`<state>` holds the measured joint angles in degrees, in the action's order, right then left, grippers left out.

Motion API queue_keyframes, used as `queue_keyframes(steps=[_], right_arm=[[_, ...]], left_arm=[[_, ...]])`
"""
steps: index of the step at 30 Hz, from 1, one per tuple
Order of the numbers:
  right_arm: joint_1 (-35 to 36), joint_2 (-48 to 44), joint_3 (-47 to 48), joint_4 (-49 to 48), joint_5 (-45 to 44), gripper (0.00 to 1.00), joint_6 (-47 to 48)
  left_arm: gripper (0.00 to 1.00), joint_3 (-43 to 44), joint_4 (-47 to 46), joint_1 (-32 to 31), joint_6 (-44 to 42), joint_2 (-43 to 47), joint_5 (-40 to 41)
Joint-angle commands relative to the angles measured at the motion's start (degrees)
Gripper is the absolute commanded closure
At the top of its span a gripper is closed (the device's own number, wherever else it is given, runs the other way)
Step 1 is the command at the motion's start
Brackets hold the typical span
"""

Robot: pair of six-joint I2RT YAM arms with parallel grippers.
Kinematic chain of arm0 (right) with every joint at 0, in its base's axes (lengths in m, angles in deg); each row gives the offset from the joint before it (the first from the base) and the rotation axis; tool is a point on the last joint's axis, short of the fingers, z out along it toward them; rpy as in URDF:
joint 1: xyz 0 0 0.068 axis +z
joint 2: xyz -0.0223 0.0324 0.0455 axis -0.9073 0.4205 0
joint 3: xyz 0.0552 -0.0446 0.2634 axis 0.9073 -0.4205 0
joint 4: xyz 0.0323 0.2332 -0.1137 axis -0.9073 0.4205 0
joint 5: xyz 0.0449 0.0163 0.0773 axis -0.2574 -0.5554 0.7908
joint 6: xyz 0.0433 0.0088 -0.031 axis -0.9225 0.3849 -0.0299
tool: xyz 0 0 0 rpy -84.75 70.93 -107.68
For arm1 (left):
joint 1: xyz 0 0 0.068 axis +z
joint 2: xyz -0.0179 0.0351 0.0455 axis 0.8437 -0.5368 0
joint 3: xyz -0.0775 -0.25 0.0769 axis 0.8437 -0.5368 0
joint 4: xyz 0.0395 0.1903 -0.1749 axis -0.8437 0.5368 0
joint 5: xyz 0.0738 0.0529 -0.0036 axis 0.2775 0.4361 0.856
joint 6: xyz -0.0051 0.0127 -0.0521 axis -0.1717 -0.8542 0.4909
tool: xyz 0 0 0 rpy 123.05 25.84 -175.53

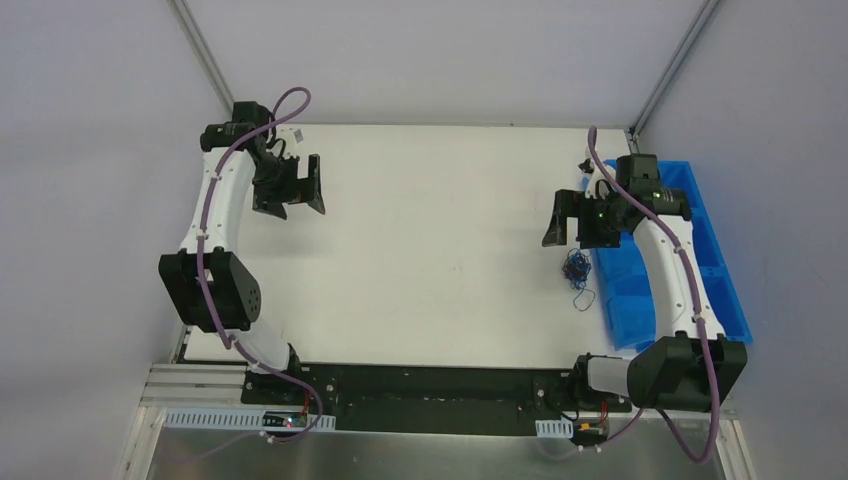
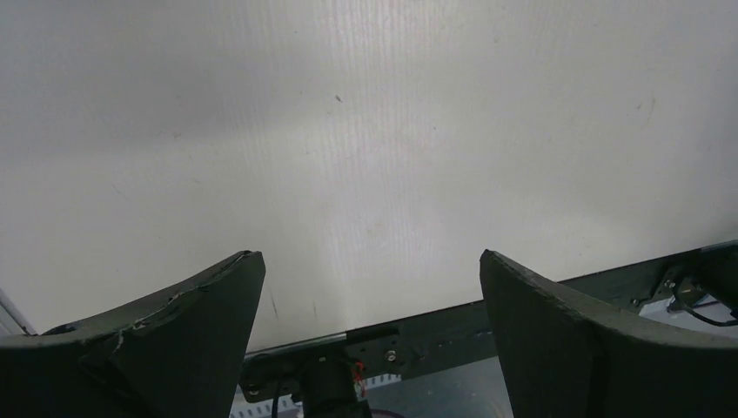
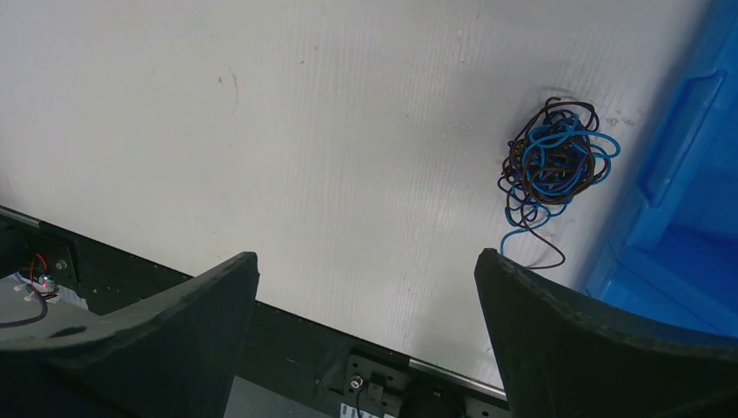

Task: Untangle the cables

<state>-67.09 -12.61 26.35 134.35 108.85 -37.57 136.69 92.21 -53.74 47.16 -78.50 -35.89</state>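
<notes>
The cables [image 1: 576,270] are a small tangle of thin blue and dark wires lying on the white table beside the blue bin. In the right wrist view the cables [image 3: 553,164] sit at the upper right, with loose ends trailing toward the right finger. My right gripper [image 1: 568,222] hovers open and empty just above and behind the tangle; its jaws stand wide apart [image 3: 365,261]. My left gripper [image 1: 298,187] is open and empty at the far left of the table, its jaws wide apart [image 2: 372,259]. The cables do not show in the left wrist view.
A blue compartment bin [image 1: 700,255] stands along the table's right edge, close to the tangle; its wall shows in the right wrist view [image 3: 687,192]. The black base rail [image 1: 430,390] runs along the near edge. Grey walls enclose the table.
</notes>
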Motion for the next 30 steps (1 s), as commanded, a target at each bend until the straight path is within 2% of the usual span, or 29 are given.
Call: queue_keyframes(steps=[1, 6, 13, 18, 23, 30], right_arm=[[-0.48, -0.85, 1.12, 3.19, -2.16, 0.01, -0.71], [-0.48, 1.8, 1.88, 5.9, -7.57, 0.01, 2.12], [-0.42, 3.37, 1.76, 7.4, -13.16, 0.01, 5.83], [-0.42, 4.54, -1.76, 4.36, -14.24, 0.03, 7.23], [-0.33, 6.98, -3.39, 1.16, -14.81, 0.1, 8.45], [0.13, 10.87, -7.85, -7.51, -18.28, 0.13, 9.35]], left_arm=[[0.0, 3.6, 0.31, -0.19, 0.26, 4.45, -4.79], [0.0, 0.61, -4.49, -0.26, -1.03, 10.47, -5.16], [0.0, -9.43, -16.49, -0.3, 0.43, 18.84, -7.81], [0.0, -17.99, -25.27, -0.72, -0.53, 25.64, -7.96], [0.0, -19.17, -26.38, -2.48, -0.86, 26.03, -7.67], [0.0, -20.35, -26.38, -3.59, -1.76, 25.86, -5.6]])
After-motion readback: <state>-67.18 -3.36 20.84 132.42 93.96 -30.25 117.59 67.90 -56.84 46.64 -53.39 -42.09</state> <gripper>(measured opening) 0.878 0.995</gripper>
